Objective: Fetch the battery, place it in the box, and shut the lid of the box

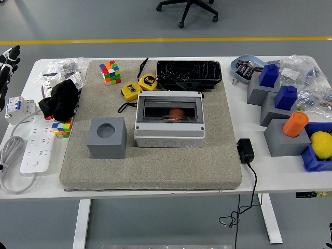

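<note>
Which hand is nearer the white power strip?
Left. The left hand is at the picture's left edge, beyond the white power strip and apart from it. The right hand is out of view.

Two tape measures (139, 86), two puzzle cubes (109, 71)

You're looking at a lab or workshop floor: grey floor (104, 21) with a yellow line (166, 39), an office chair base (188, 9), and a white surface (270, 176) crowded with tape measures (139, 86), a power strip (36, 150) and test blocks (270, 85).

The box (169, 119) sits mid-mat (218, 166), cube block (107, 137) left, tray (189, 73) behind.
</note>
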`<state>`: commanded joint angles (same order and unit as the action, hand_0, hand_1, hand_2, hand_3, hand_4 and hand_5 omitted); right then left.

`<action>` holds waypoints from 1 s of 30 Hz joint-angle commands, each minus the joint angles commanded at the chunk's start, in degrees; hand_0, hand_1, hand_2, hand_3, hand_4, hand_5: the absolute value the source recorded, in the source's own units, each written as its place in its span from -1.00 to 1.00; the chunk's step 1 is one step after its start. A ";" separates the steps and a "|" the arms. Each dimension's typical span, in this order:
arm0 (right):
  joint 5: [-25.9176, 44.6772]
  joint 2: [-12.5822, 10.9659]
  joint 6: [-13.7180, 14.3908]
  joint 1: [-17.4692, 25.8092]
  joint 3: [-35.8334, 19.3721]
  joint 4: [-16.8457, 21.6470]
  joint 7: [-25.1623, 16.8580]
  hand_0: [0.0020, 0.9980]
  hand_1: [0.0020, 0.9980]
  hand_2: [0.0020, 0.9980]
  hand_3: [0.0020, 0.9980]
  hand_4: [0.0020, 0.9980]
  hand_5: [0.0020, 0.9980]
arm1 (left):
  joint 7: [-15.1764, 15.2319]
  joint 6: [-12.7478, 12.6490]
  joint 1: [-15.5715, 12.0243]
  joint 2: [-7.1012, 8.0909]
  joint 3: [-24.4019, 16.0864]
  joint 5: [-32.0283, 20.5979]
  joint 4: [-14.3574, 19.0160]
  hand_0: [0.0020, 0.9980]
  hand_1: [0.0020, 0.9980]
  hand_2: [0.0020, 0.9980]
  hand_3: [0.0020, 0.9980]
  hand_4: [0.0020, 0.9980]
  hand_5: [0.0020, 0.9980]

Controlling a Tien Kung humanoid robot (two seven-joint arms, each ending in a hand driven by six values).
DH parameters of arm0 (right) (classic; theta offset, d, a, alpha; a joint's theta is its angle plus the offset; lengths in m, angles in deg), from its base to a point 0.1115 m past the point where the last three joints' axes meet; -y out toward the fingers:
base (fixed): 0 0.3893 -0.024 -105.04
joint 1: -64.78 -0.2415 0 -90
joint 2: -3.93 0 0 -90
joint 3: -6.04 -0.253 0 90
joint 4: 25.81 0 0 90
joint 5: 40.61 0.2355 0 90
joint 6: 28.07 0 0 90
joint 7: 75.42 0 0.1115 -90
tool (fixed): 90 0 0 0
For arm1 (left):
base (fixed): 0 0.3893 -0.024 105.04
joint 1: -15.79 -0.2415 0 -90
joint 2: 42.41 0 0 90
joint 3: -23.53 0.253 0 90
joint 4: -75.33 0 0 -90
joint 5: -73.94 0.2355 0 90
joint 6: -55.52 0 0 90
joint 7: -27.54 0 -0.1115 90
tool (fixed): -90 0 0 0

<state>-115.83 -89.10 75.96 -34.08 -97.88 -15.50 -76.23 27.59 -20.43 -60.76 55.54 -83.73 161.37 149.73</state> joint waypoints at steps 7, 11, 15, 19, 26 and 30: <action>-0.03 0.03 -0.02 -0.03 -0.13 0.00 0.03 0.68 0.64 0.55 0.62 1.00 1.00 | -0.05 -0.91 -0.26 -0.06 -0.03 -2.28 -0.18 1.00 0.97 0.79 0.68 1.00 1.00; 0.18 0.11 -0.02 -0.04 -0.01 0.00 -0.03 0.68 0.64 0.55 0.62 1.00 1.00 | 0.06 -1.38 -0.39 -0.29 0.05 -2.97 -0.18 1.00 0.97 0.79 0.68 1.00 1.00; 0.12 0.12 0.00 -0.02 -0.17 0.00 -0.08 0.68 0.64 0.55 0.62 1.00 1.00 | -0.20 -1.29 -0.44 -0.28 0.32 -2.44 -0.14 1.00 0.95 0.78 0.68 1.00 1.00; 0.06 0.10 -0.03 -0.10 -0.27 0.00 -0.08 0.68 0.64 0.55 0.62 1.00 1.00 | -0.19 -1.43 -0.36 -0.41 0.44 -2.08 -0.08 1.00 0.93 0.76 0.66 1.00 1.00; -0.01 0.12 -0.07 -0.12 -0.48 0.00 -0.10 0.67 0.64 0.55 0.62 1.00 1.00 | -0.25 -1.89 -0.33 -0.40 0.68 -1.30 0.07 1.00 0.90 0.73 0.65 1.00 1.00; -0.02 0.17 -0.10 -0.08 -0.54 0.00 -0.13 0.67 0.64 0.55 0.62 1.00 1.00 | -0.39 -1.94 -0.43 -0.50 0.63 -0.81 0.28 1.00 0.90 0.73 0.65 1.00 1.00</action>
<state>-115.85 -88.93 75.86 -34.16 -98.42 -15.50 -76.36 27.20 -22.36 -61.19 55.04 -83.11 160.55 150.00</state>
